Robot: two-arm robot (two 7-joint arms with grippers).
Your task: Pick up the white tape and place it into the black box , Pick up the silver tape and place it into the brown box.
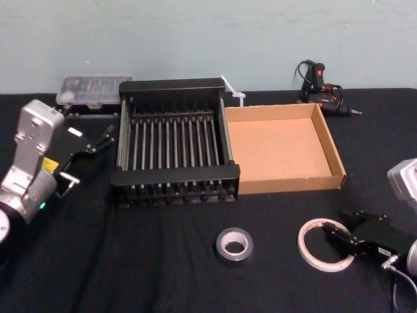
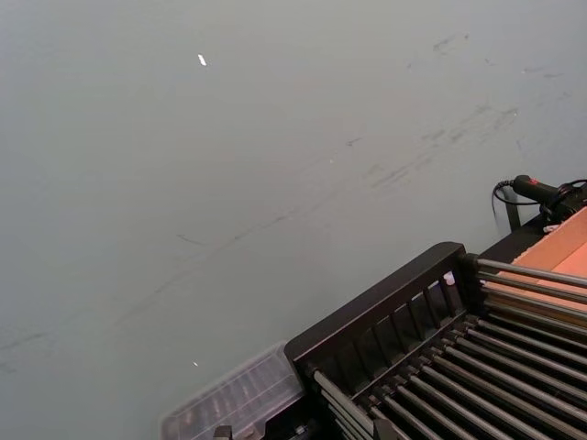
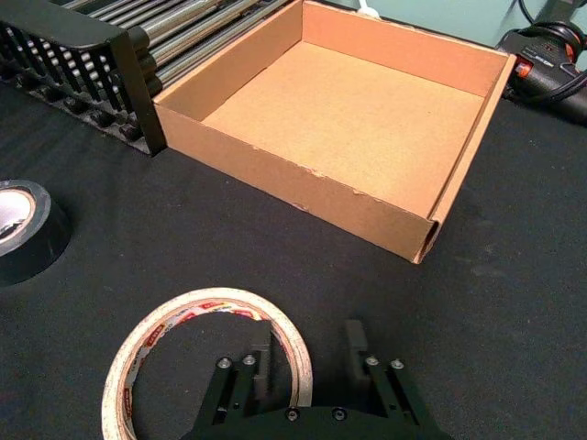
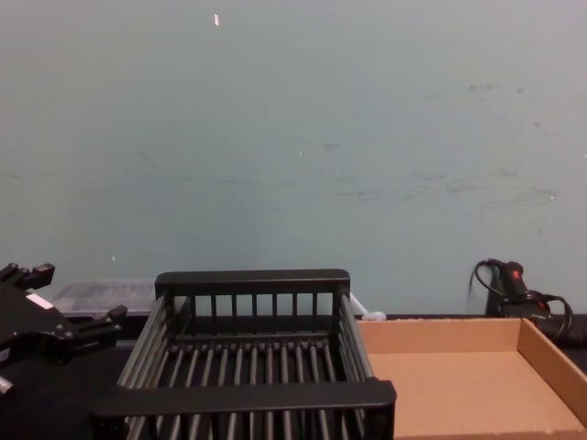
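Note:
The white tape [image 1: 324, 244] lies flat on the black table at the front right; it is a thin ring with reddish marks [image 3: 206, 353]. My right gripper [image 1: 340, 236] is open and low over it, its fingers straddling the ring's near wall [image 3: 307, 353]. The silver tape [image 1: 234, 244] lies to the left of the white one, also in the right wrist view [image 3: 27, 229]. The black box [image 1: 174, 150] and the brown box [image 1: 283, 147] stand side by side behind them, both empty. My left gripper [image 1: 91, 155] hangs open left of the black box.
A clear plastic case [image 1: 94, 88] sits behind the black box at the back left. A black and red power drill [image 1: 322, 88] with its cord lies behind the brown box. A white strip [image 1: 232, 91] pokes up between the boxes. A pale wall closes the back.

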